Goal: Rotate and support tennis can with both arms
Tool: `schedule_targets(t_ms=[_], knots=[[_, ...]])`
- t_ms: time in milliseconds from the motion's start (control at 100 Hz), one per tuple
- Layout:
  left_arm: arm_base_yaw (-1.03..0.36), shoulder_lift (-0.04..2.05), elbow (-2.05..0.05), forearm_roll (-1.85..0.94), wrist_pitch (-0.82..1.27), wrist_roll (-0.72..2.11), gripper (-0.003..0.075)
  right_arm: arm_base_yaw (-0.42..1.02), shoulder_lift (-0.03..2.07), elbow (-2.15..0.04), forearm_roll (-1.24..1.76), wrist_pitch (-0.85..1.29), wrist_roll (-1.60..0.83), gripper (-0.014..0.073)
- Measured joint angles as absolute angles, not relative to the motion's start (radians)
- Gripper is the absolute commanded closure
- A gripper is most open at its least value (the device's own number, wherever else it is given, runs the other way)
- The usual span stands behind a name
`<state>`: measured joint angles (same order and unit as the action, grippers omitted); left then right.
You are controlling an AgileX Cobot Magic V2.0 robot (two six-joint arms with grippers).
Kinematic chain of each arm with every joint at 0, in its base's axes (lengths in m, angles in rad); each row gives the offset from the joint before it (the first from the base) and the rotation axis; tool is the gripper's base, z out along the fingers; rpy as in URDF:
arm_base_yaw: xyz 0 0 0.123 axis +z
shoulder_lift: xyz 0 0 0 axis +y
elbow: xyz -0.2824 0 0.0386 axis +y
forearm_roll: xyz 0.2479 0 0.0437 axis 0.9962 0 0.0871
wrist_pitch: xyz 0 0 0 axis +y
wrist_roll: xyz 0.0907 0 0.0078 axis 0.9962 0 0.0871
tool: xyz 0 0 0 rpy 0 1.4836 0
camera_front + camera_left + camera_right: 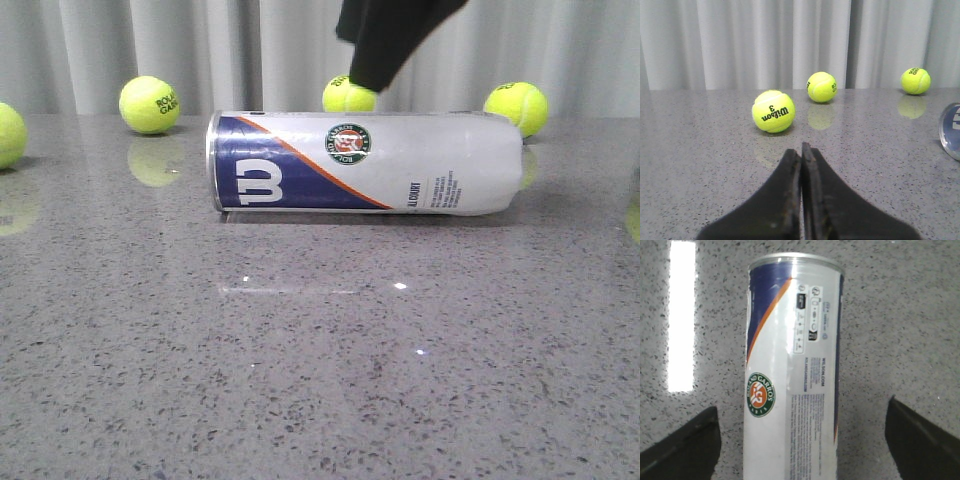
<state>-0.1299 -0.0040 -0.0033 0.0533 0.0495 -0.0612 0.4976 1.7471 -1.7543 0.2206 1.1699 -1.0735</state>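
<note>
1. The right fingers (687, 445) are spread wide, one on each side of the tennis can (792, 365), not touching it.
2. The left fingers (801, 155) are pressed together, holding nothing.
3. The can lies flat on the worktop (320, 350).

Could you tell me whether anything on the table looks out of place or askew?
The tennis can lies on its side on the table instead of upright, its W logo turned sideways. Loose tennis balls sit scattered around it. No damage is visible.
</note>
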Motion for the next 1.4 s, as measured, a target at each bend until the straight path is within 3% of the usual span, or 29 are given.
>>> schedule_targets(t_ms=[340, 600, 960, 1290, 1400], knots=[[-0.130, -0.004, -0.003, 0.053, 0.049, -0.061, 0.0741, 0.486, 1.575, -1.754, 0.201, 1.134, -0.746, -0.0057], [-0.130, -0.004, -0.003, 0.053, 0.049, -0.061, 0.0741, 0.351, 1.436, -1.688, 0.130, 1.045, -0.425, -0.0057], [-0.130, -0.004, -0.003, 0.053, 0.049, -0.061, 0.0741, 0.135, 1.083, -1.239, 0.113, 0.688, -0.239, -0.0057], [-0.130, -0.004, -0.003, 0.053, 0.049, -0.061, 0.0741, 0.112, 0.703, -0.760, 0.113, 0.354, -0.170, -0.0056], [-0.130, -0.004, -0.003, 0.053, 0.049, -0.061, 0.0741, 0.112, 0.586, -0.651, 0.113, 0.332, -0.168, 0.0003]])
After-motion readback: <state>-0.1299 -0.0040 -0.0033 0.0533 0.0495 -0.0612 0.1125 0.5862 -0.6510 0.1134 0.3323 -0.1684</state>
